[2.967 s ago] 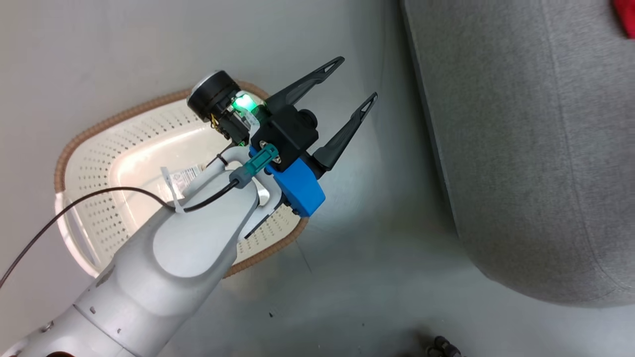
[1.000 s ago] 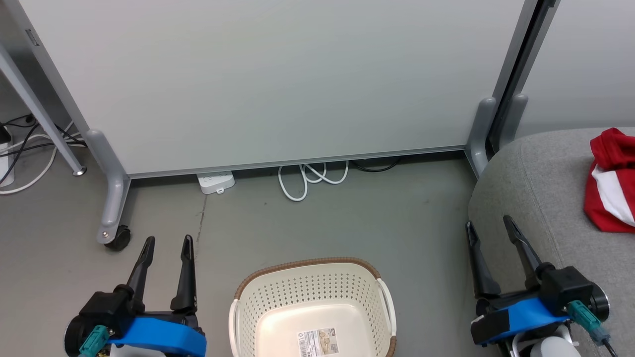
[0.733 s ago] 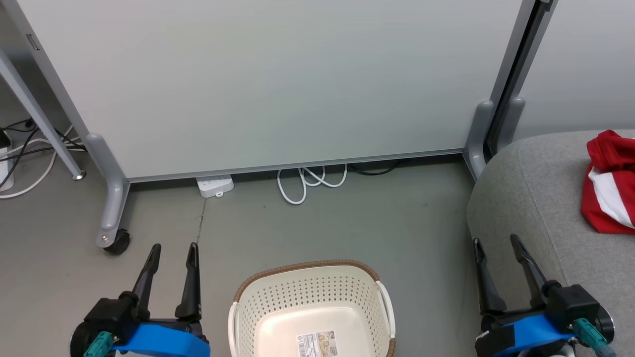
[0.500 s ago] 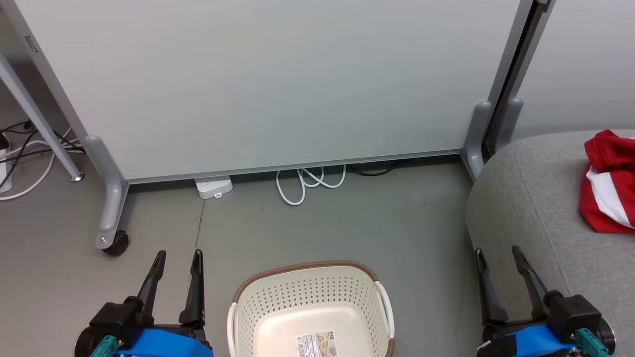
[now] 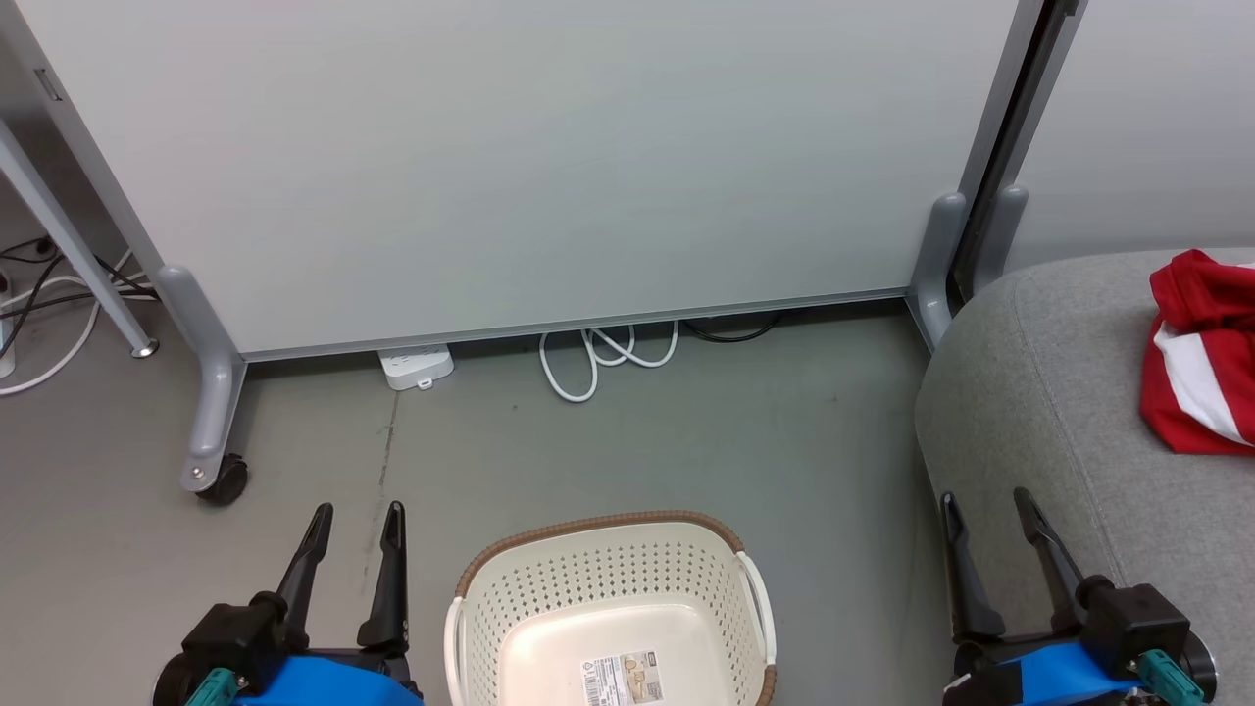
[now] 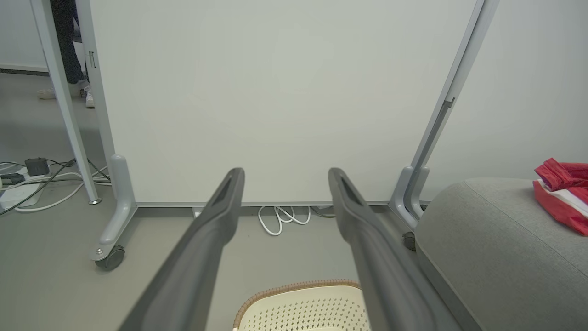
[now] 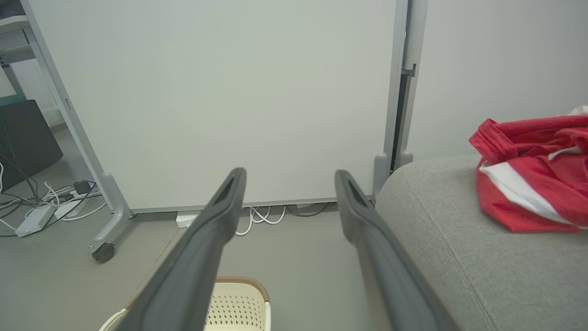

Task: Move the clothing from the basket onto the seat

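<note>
panel (image 5: pixel 510 157) leg on a dark caster (image 5: pixel 221 482) at the left, standing on grey floor (image 5: pixel 686 441).
left tool (image 5: pixel 359 508) at lower left: both fingers spread wide, nothing between them, bare floor beneath.
white power strip (image 5: pixel 417 365) at the foot of the panel, up and right of that tool.
basket (image 5: pixel 608 525) on the floor just right of the left tool, apart from its fingers. brown rim, perforated walls, printed label (image 5: pixel 620 679) on its bottom. near end is cut off by the frame edge.
looped white cable (image 5: pixel 598 353) lies under the panel, behind the basket.
right tool (image 5: pixel 984 496) at lower right: jaws fully apart, gripping nothing. its fingers stand in front of the rounded left edge of the seat (image 5: pixel 1039 392); cannot tell if they touch it.
clothing (image 5: pixel 1196 363): red bundle with a white stripe, lying on top of the seat at far right, partly cut off by the frame. it sits up and right of the right tool's fingertips, well apart from them. it is farther from the left tool, with the basket in between. in the right wrist view the heap lies right of the right-hand finger, on the cushion top.
</note>
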